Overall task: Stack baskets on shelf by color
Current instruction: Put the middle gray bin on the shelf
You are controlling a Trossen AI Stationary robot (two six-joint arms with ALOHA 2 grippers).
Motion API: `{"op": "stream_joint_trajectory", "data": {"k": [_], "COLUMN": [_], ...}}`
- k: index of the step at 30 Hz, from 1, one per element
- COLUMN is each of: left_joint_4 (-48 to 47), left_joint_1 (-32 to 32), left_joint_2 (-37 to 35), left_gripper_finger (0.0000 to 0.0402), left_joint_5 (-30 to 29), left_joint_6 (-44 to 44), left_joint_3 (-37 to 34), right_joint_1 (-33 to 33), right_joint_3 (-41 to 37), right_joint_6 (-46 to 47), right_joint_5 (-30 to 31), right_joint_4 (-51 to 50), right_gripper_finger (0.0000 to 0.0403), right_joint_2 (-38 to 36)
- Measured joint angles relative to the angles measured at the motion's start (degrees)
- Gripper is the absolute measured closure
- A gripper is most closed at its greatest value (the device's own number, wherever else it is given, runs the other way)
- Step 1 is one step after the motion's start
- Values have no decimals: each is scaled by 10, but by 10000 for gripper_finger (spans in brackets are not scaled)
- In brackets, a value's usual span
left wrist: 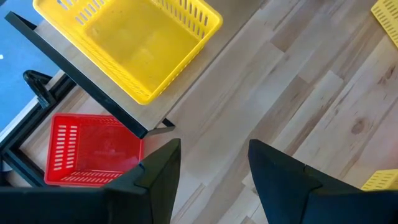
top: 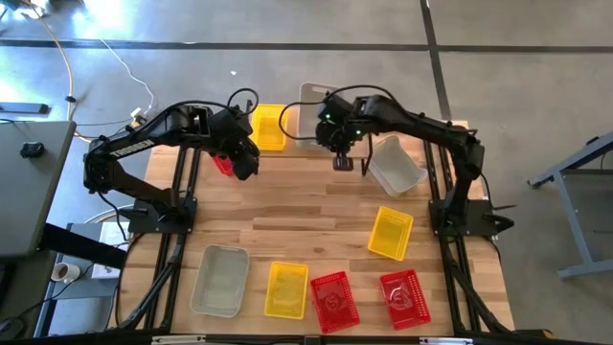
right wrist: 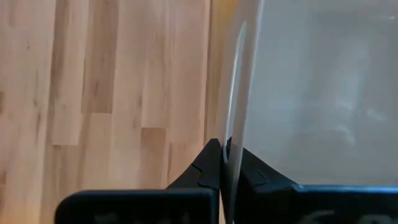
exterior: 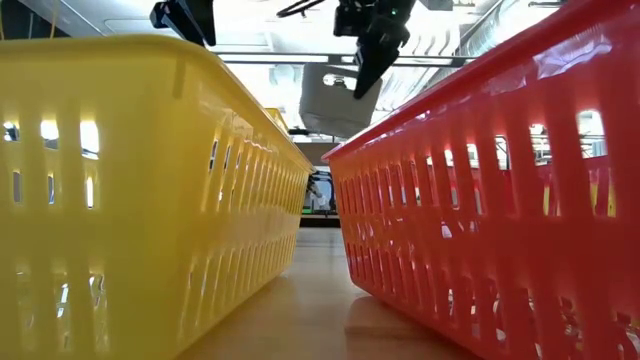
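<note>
Five baskets lie toward 6 o'clock on the plank table [top: 306,216] from above; shelf [top: 287,144] at 12. Low view: yellow basket [exterior: 150,190], red basket [exterior: 500,200], slotted plastic. Left gripper [left wrist: 211,171] gapes, empty. Right gripper [right wrist: 224,163] pinches a translucent grey-white basket [right wrist: 311,93] wall

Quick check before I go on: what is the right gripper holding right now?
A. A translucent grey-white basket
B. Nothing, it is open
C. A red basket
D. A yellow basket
A: the right wrist view shows the right gripper shut on the thin wall of a translucent grey-white basket, and the high view shows that basket at the gripper, over the shelf.
</note>
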Motion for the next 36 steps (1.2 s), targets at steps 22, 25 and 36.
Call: {"op": "stream_joint_trajectory", "data": {"k": [22,25,36], "left_joint_4": [0,0,0], "left_joint_1": [0,0,0], "left_joint_2": [0,0,0], "left_gripper_finger": [222,222,222], "left_joint_5": [0,0,0], "left_joint_6": [1,1,2], "left_joint_3": [0,0,0], "right_joint_1": [12,12,13], "right_joint_3": [0,0,0], "right_joint_6": [-29,-29,-16], "right_joint_5": [9,10,41], "right_joint_4": [21,21,21], "right_gripper_finger": [403,403,403], "right_joint_2": [46,47,47]}}
